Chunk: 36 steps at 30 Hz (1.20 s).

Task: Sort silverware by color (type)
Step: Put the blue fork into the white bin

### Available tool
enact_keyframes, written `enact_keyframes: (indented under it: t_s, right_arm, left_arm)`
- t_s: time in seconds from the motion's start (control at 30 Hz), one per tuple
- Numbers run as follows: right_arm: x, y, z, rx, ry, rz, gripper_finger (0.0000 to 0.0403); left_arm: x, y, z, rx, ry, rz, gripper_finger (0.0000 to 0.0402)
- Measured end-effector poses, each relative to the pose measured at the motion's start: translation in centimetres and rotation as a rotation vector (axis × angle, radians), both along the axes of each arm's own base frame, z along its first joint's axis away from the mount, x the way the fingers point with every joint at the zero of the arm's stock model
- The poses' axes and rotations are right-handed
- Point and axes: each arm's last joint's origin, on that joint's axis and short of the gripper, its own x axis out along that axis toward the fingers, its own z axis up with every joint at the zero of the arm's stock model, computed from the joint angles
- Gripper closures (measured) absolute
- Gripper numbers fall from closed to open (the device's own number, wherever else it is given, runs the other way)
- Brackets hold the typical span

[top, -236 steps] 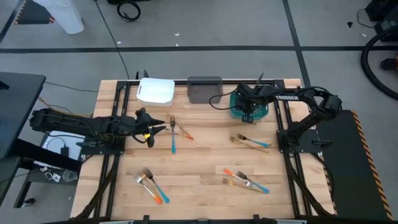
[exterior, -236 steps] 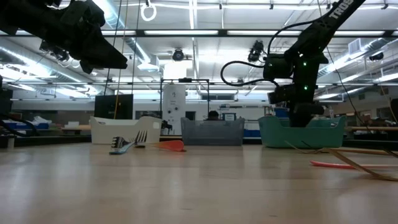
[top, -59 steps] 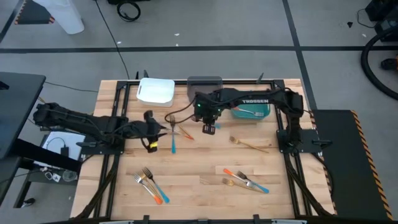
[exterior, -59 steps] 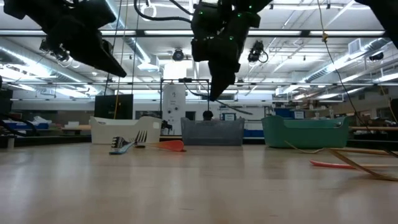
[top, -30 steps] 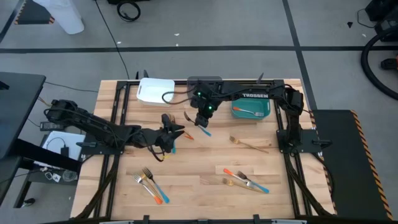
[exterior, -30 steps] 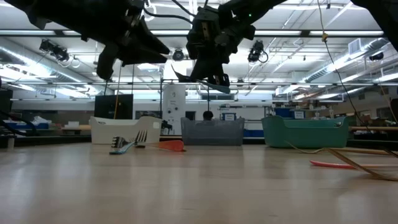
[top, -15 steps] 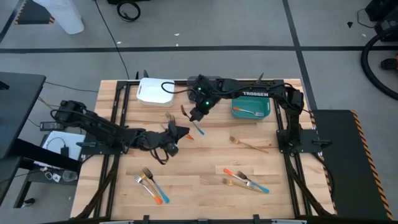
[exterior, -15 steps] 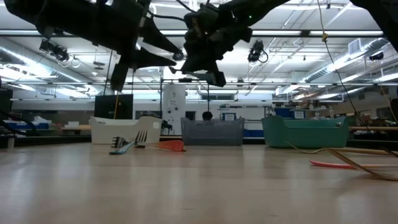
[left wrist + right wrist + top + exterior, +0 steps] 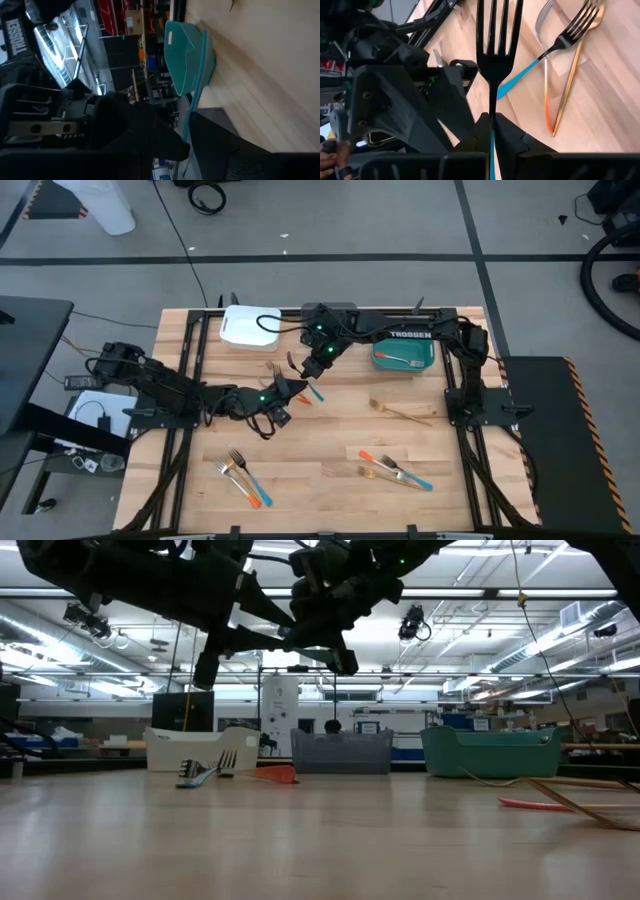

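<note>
My right gripper (image 9: 312, 368) hangs above the table's far middle, shut on a blue-handled fork (image 9: 316, 388) with dark tines (image 9: 496, 40). My left gripper (image 9: 288, 392) hovers open just beside it, toward the table's near-left, and touches nothing. Below them a blue fork (image 9: 522, 75), an orange fork (image 9: 546, 97) and a golden fork (image 9: 576, 65) lie flat on the wood. The teal bin (image 9: 405, 358) holds an orange fork. More forks lie near left (image 9: 245, 478), near right (image 9: 395, 472) and right (image 9: 400, 411). My right gripper pinches the fork between its two fingers at the neck (image 9: 492, 112), where the dark tines meet the blue handle. The tines stick out beyond the fingertips and the handle runs back between the fingers. The fork is lifted clear of the table.
The white bin (image 9: 250, 325) and the grey bin (image 9: 335, 313) stand at the far edge beside the teal one; my right arm reaches across the grey bin. Both arms crowd the far-left middle. Bare wood shows at the table's centre (image 9: 330, 435).
My left gripper has reached farther toward the table's right, closing in beside the right gripper. My right gripper, still shut on the blue fork, has moved far toward the table's left and a little toward the near edge, carrying the fork in the air.
</note>
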Motion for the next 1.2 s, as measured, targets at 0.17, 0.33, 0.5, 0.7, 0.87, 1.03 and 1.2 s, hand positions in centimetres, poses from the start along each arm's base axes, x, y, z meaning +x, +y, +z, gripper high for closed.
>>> enact_keyframes:
  t_s: [0.17, 0.33, 0.5, 0.7, 0.87, 1.03, 1.2]
  right_arm:
    - [0.0, 0.2, 0.0, 0.004, 0.003, -0.002, 0.0387]
    - [0.1, 0.2, 0.1, 0.003, -0.004, -0.007, 0.0387]
    - [0.4, 0.7, 0.2, 0.0, -0.021, 0.006, 0.0387]
    - [0.4, 1.0, 0.1, 0.006, -0.014, 0.015, 0.0387]
    - [0.3, 1.0, 0.0, 0.002, -0.004, 0.013, 0.0387]
    - [0.4, 1.1, 0.0, 0.004, -0.002, 0.015, 0.0386]
    - [0.4, 1.2, 0.0, -0.016, -0.003, 0.012, 0.0367]
  left_arm:
    - [0.0, 0.1, -0.1, 0.001, 0.013, -0.008, 0.0276]
    - [0.6, 0.1, 0.1, -0.039, 0.047, -0.013, 0.0276]
    - [1.4, 0.4, 0.3, -0.053, 0.057, 0.01, 0.0276]
    - [1.5, 0.9, 0.2, -0.049, 0.078, 0.016, 0.0298]
    - [1.5, 1.1, 0.0, -0.085, 0.095, 0.0, 0.035]
    - [1.5, 1.1, 0.1, -0.084, 0.092, -0.006, 0.0389]
    - [1.5, 1.2, 0.0, -0.089, 0.095, -0.004, 0.0389]
